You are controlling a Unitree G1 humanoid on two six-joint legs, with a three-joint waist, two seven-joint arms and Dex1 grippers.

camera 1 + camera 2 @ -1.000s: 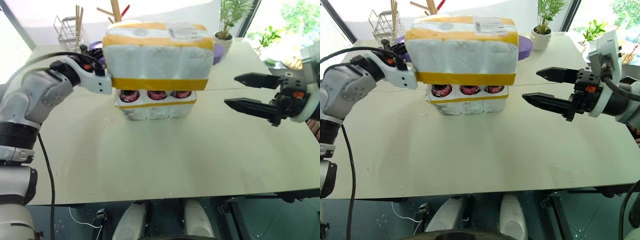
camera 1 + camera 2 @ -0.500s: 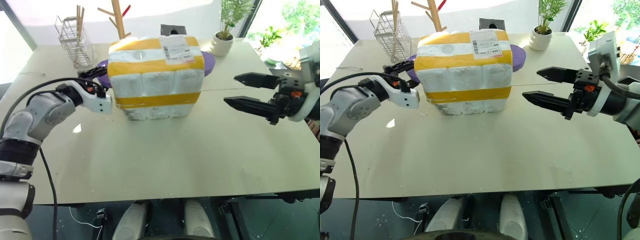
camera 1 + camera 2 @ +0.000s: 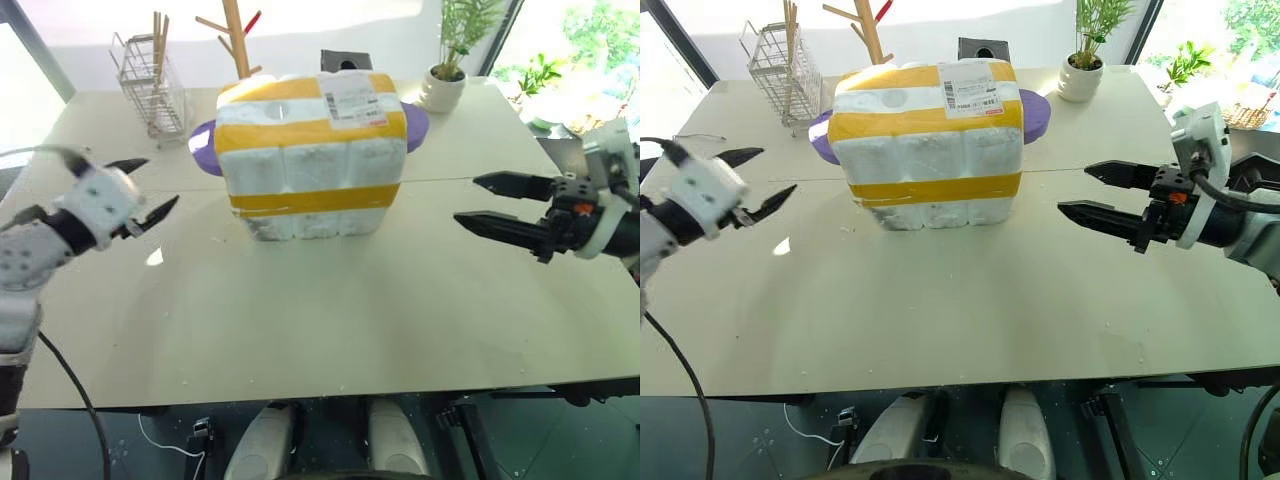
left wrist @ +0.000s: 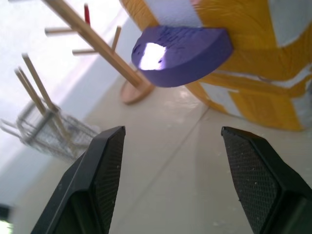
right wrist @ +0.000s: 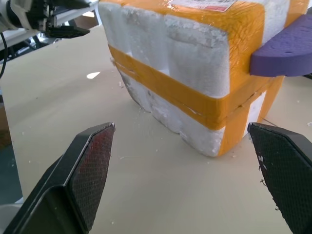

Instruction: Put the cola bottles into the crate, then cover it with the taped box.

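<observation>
The taped box [image 3: 310, 150], white foam with wide yellow bands and a shipping label on top, stands on the table over the crate. Of the crate, a low white foam strip [image 3: 305, 226] shows beneath the box's lower band. The cola bottles are hidden inside. My left gripper [image 3: 160, 182] is open and empty, well off to the left of the box. In the left wrist view its fingers [image 4: 105, 161] frame bare table, with the box beyond at the upper right. My right gripper [image 3: 466, 198] hangs open to the right of the box, pointing at it. The right wrist view shows the box [image 5: 195, 63] between its fingertips [image 5: 97, 146].
A flat purple foam piece [image 3: 203, 150] sticks out behind the box on both sides. At the table's back stand a wire basket with sticks [image 3: 145, 75], a wooden peg rack [image 3: 235, 30], a small black box [image 3: 340, 60] and a potted plant [image 3: 445, 60].
The taped box came down over the crate and hid the bottles. My left gripper let go of it, opened and drew back to the left. The right gripper drifted slightly down and right.
</observation>
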